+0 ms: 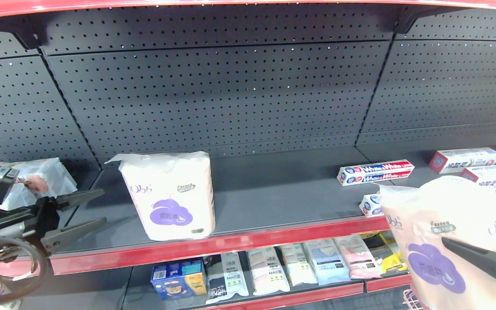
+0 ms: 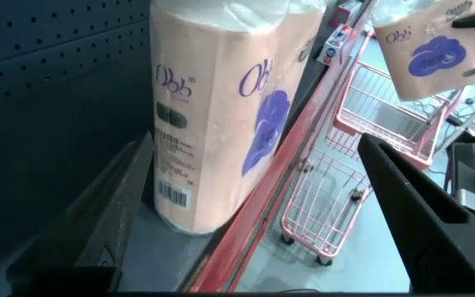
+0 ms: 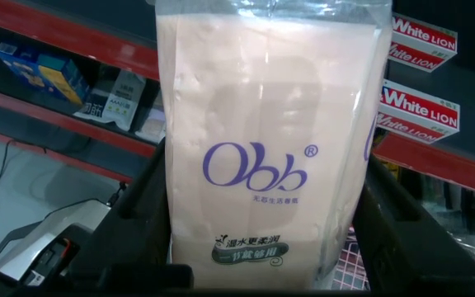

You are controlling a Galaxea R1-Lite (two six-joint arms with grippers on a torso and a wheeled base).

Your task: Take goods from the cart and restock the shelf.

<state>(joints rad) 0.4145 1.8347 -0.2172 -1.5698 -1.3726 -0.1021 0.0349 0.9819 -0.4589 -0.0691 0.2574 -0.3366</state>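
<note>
A white pack of paper rolls with a purple cloud print (image 1: 168,196) stands upright on the grey shelf (image 1: 274,193), near its red front edge. My left gripper (image 1: 104,206) hovers open just to the left of it, fingers pointing at the pack; the left wrist view has that pack (image 2: 213,115) just beyond the spread fingers (image 2: 114,214). A second, identical pack (image 1: 446,241) hangs in front of the shelf at the lower right, with my right gripper (image 1: 476,232) shut on it. Seen from the right wrist, this pack (image 3: 270,140) sits between the two fingers (image 3: 411,231).
Toothpaste boxes (image 1: 375,172) lie on the right part of the shelf, with more (image 1: 463,158) farther right. Another wrapped pack (image 1: 28,178) rests at the far left. Small packets (image 1: 269,269) line the lower shelf. A pink wire cart (image 2: 369,165) stands on the floor.
</note>
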